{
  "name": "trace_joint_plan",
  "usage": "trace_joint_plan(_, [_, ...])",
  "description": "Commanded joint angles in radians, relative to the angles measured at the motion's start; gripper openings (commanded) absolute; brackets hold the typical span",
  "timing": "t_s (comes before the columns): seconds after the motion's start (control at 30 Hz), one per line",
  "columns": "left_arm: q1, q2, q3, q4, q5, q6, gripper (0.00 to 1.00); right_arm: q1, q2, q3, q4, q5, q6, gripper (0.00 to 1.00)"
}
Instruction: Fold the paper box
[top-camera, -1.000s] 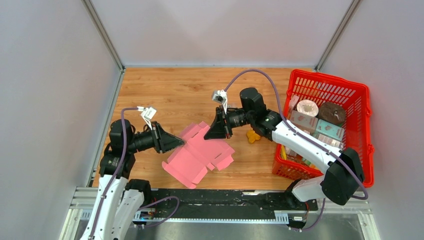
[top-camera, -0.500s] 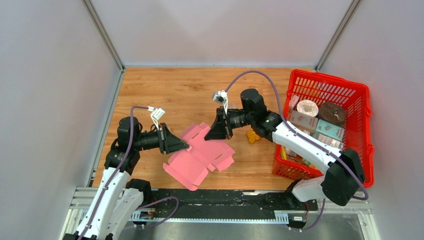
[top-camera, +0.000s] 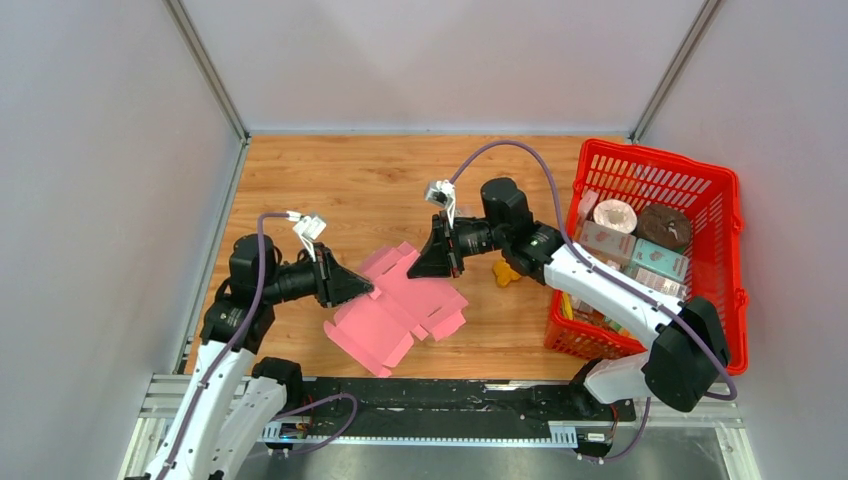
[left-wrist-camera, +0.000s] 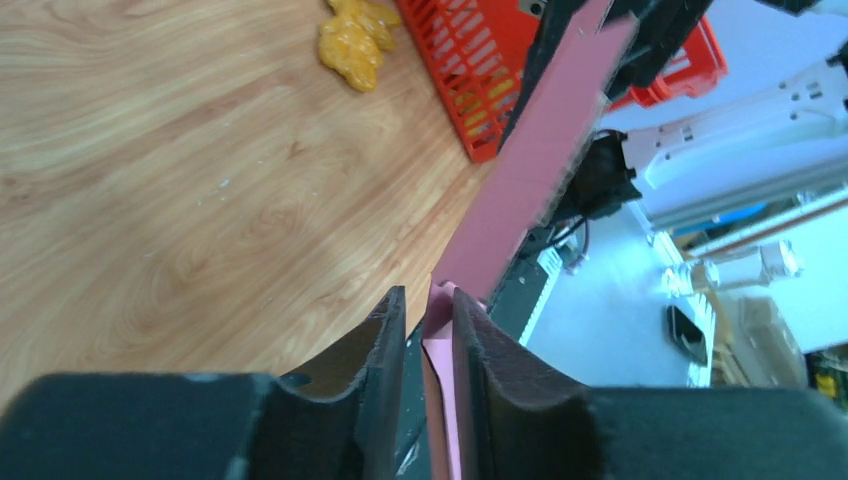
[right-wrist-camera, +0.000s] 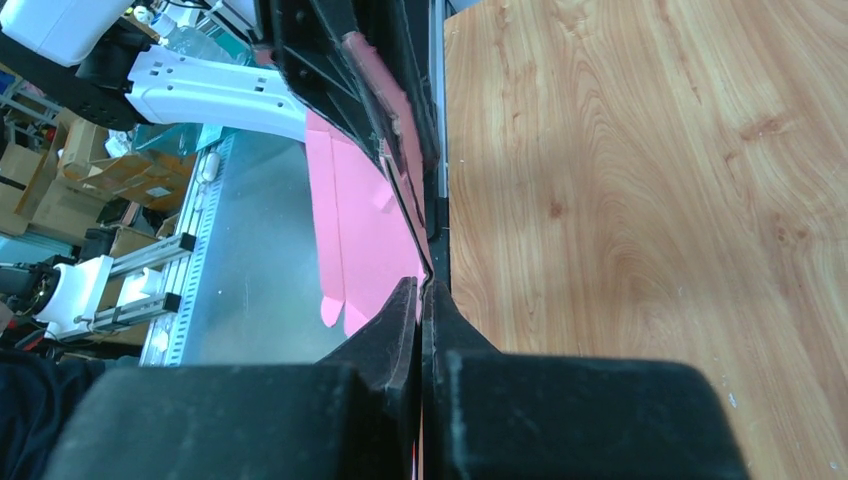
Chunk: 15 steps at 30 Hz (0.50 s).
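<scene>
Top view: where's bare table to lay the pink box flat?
Widest bare wood: the far strip of the table, from the back wall to the left arm and right arm. A narrower patch lies between the paper box and the red basket, on the near side of the yellow lump. Crowded: the centre, where both arms meet at the box.

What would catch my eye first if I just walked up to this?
A bright pink paper box, an unfolded flat cut-out, hangs tilted over the middle of the wooden table between two arms. The right tool pinches its far edge; the left tool straddles its left edge. At the right stands a red basket packed with cartons.
</scene>
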Motion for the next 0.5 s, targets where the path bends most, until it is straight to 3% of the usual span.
trace_joint_plan(0.0, [0.008, -0.025, 0.078, -0.106, -0.143, 0.090, 0.41, -0.008, 0.003, 0.030, -0.010, 0.037, -0.024, 0.00])
trace_joint_plan(0.03, [0.008, -0.039, 0.098, -0.133, -0.157, 0.102, 0.48, -0.006, 0.009, 0.034, -0.019, 0.042, -0.024, 0.00])
trace_joint_plan(0.17, [0.008, -0.074, 0.188, -0.172, -0.236, 0.141, 0.58, -0.006, 0.037, 0.039, -0.019, 0.040, -0.026, 0.00])
trace_joint_plan(0.3, [0.007, 0.019, 0.294, -0.129, -0.286, 0.093, 0.55, -0.003, 0.064, 0.054, -0.030, -0.004, -0.027, 0.00])
trace_joint_plan(0.37, [0.008, 0.100, 0.353, -0.108, -0.313, 0.070, 0.47, 0.000, 0.060, 0.060, -0.049, -0.010, -0.041, 0.00])
trace_joint_plan(0.47, [0.005, 0.232, 0.422, -0.077, -0.246, 0.042, 0.44, 0.000, 0.035, 0.048, -0.048, -0.025, -0.055, 0.00])
